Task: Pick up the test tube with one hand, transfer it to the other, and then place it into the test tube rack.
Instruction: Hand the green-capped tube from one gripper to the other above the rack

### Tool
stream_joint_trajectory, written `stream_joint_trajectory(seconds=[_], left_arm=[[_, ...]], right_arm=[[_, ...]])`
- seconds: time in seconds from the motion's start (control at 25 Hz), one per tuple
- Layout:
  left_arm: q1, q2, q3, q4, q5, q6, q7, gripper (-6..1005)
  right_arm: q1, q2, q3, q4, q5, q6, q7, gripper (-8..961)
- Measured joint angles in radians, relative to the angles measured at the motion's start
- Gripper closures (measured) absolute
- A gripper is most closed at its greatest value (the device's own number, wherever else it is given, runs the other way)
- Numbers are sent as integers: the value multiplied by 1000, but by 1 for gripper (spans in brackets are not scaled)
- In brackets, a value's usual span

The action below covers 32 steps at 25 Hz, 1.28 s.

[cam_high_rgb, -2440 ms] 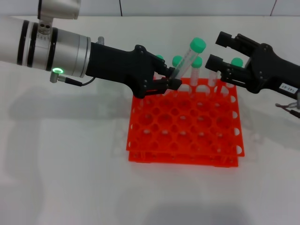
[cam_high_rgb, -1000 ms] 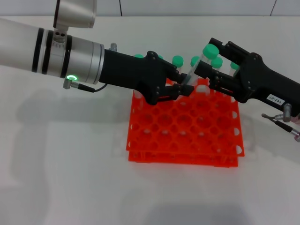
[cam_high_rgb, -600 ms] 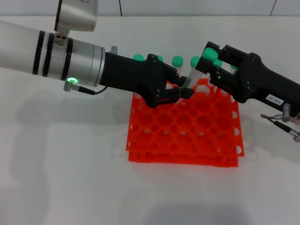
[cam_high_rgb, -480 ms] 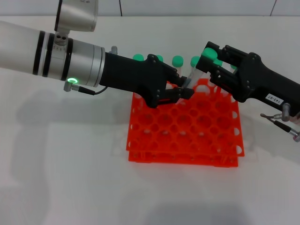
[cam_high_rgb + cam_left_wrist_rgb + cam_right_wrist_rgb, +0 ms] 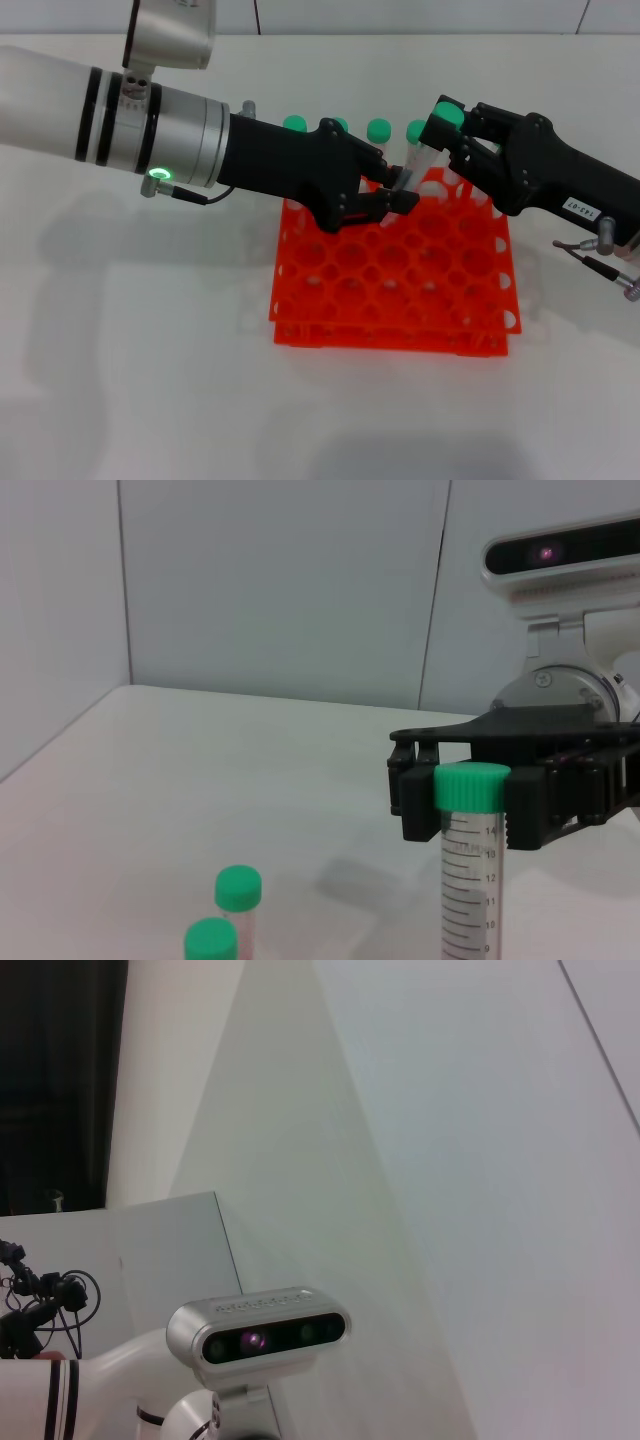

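Above the orange test tube rack (image 5: 395, 275), left gripper (image 5: 400, 188) pinches and right gripper (image 5: 442, 138) closes on the green-capped test tube (image 5: 421, 150), graduations reading 14 to 9.

slim clear plastic test tube with smooth green cap (image 5: 420, 160) | glossy orange-red plastic grid rack (image 5: 395, 275) | matt black plastic left gripper (image 5: 398, 192) | smooth matt white table (image 5: 150, 380)

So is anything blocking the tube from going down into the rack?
Yes, the left gripper blocks it. The tube hangs tilted over the rack's far edge, held low by the left gripper as the right gripper closes on the cap. Other capped tubes stand in the back row, but most holes are open.
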Motion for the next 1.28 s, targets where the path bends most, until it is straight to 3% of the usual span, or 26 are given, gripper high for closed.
stream_joint_trajectory(seconds=[0.12, 0.52, 0.68, 0.76, 0.8, 0.92, 0.96, 1.08, 1.12, 1.16, 1.28], left_arm=[[-2, 0, 4, 1, 0, 0, -12, 749], [-2, 3, 0, 19, -7, 1, -88, 745], [19, 2, 5, 101, -2, 14, -152, 743], [30, 1, 6, 140, 2, 20, -176, 594], [59, 0, 8, 230, 8, 38, -236, 519], [89, 2, 8, 314, 15, 60, -300, 448], [127, 3, 8, 421, 31, 93, -378, 424], [190, -3, 5, 575, 55, 127, -464, 353], [190, -3, 5, 575, 55, 127, -464, 329], [247, -11, 3, 694, 64, 146, -514, 306], [340, -21, 2, 838, 48, 156, -541, 225]], right_arm=[[-1, 0, 3, 0, 0, 0, 0, 695], [-5, 0, 5, -3, 2, 1, 0, 694], [-6, 0, 5, -3, 2, 1, -1, 694], [-6, -1, 4, -3, 2, 1, -1, 693], [-6, -2, 4, -2, 2, 1, -1, 693], [-6, -2, 4, -3, 2, 2, -2, 693], [-6, -2, 5, -5, 2, 4, -3, 693], [-6, -3, 5, -15, 2, 10, -5, 693], [-5, -3, 5, -17, 2, 13, -6, 693], [-2, -3, 5, -17, 2, 16, -7, 693], [2, -3, 5, -34, 2, 22, -9, 692]])
